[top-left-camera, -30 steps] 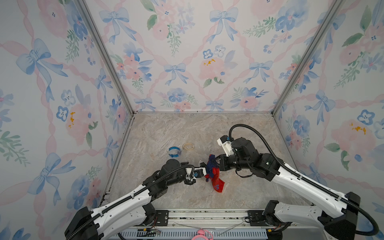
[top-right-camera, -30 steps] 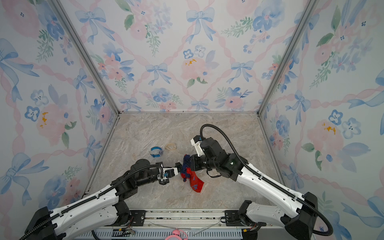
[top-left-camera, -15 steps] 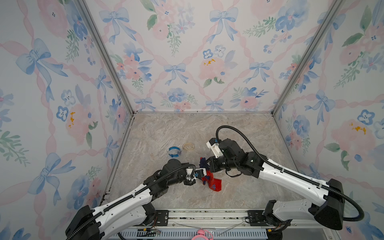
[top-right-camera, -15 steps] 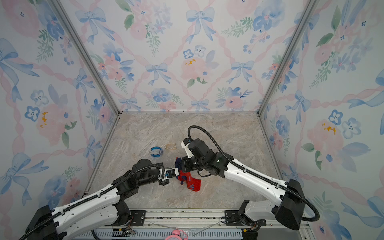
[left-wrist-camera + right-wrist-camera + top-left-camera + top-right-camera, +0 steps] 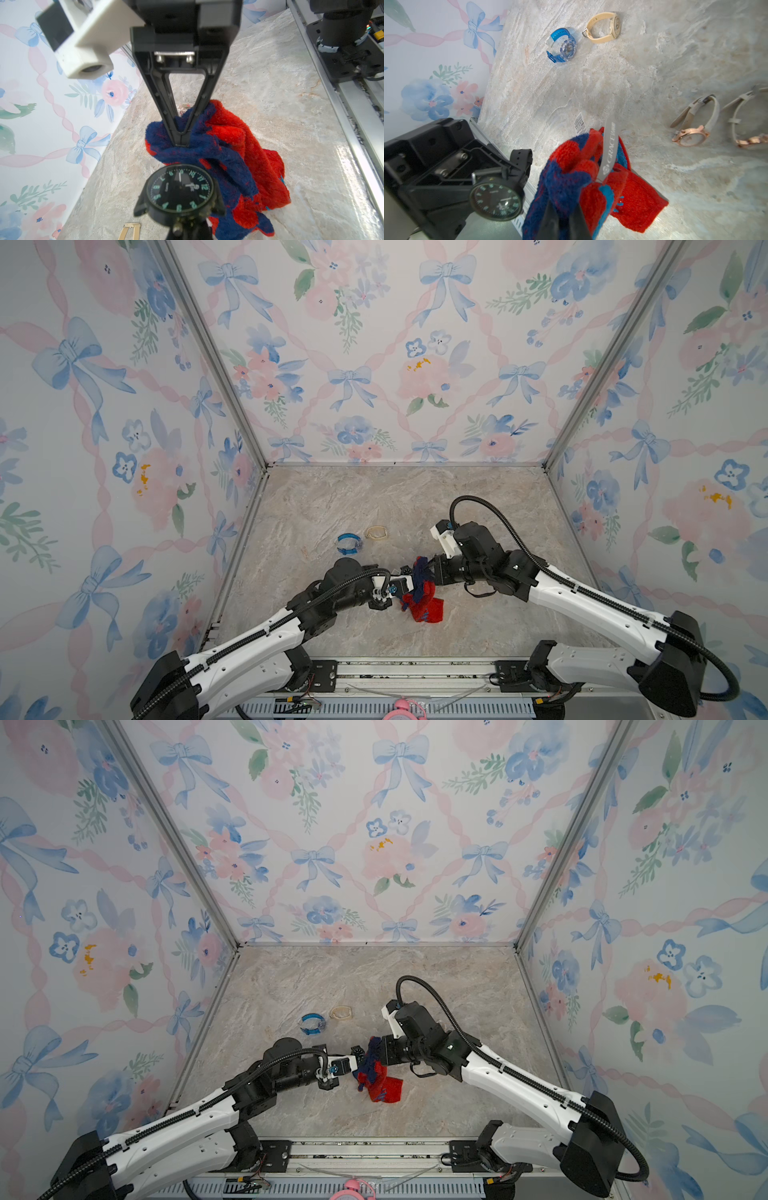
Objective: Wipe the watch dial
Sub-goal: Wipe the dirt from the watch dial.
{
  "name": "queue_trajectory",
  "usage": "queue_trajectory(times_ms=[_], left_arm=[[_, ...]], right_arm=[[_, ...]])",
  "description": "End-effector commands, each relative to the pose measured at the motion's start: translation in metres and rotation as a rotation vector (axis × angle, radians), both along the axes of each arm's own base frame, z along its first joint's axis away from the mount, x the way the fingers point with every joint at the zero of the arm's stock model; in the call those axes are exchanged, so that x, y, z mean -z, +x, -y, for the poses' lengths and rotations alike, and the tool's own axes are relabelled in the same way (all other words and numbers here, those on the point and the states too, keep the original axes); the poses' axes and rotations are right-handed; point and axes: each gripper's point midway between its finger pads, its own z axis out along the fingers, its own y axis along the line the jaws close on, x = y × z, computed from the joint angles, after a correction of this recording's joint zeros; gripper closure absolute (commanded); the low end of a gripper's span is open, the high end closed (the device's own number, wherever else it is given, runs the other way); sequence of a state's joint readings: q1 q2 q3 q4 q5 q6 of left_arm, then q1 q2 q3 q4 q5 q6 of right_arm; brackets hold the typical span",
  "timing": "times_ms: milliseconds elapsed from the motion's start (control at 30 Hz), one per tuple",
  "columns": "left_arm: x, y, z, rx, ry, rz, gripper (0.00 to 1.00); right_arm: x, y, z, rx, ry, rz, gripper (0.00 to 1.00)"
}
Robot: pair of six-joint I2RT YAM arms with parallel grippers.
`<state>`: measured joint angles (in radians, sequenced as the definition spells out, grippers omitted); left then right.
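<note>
My left gripper (image 5: 398,585) is shut on a black watch (image 5: 179,191) and holds it above the table, its dark dial with teal numerals bare and facing the right arm. The right gripper (image 5: 564,216) is shut on a bunched red and blue cloth (image 5: 577,176). That cloth (image 5: 239,158) hangs just beside the dial's edge and trails down onto the marble table (image 5: 478,626). In both top views the two grippers meet nearly tip to tip at the front middle, the cloth (image 5: 380,1079) between and below them.
A blue watch (image 5: 563,48) and a beige watch (image 5: 604,28) lie farther back on the table. Two rose-gold watches (image 5: 691,135) (image 5: 749,141) lie under the right arm's side. A small barcode tag (image 5: 579,123) is near the cloth. The metal rail (image 5: 415,672) runs along the front edge.
The right gripper swept the cloth left across the watch, then drew back right. The left gripper kept the watch nearly still.
</note>
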<state>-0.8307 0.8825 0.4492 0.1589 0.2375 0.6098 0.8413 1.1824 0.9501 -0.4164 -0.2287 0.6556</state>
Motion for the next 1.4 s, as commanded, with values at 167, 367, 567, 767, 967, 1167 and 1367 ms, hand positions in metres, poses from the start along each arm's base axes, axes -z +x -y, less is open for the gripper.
queue_trajectory(times_ms=[167,367,567,767,967,1167,1367], left_arm=[[-0.015,-0.002,0.006,0.028,-0.039,0.019,0.95],[-0.016,-0.003,0.007,0.038,-0.044,0.017,0.95],[-0.02,-0.002,0.005,0.029,-0.051,0.03,0.95],[-0.018,-0.002,0.005,0.028,-0.05,0.028,0.95],[-0.016,-0.001,0.006,0.025,-0.043,0.023,0.95],[-0.016,-0.002,0.006,0.028,-0.042,0.022,0.95],[-0.016,-0.002,0.006,0.029,-0.042,0.02,0.95]], right_arm=[[-0.041,-0.011,-0.028,-0.074,0.062,0.054,1.0],[-0.017,-0.003,-0.042,-0.084,0.026,0.024,1.0],[0.008,0.005,-0.022,-0.019,0.008,-0.028,1.0],[0.011,0.001,-0.001,0.012,0.001,-0.04,1.0],[-0.029,-0.007,-0.01,-0.019,0.048,0.038,1.0],[-0.036,-0.013,-0.033,-0.077,0.047,0.049,1.0],[-0.017,-0.007,-0.046,-0.089,0.024,0.023,1.0]])
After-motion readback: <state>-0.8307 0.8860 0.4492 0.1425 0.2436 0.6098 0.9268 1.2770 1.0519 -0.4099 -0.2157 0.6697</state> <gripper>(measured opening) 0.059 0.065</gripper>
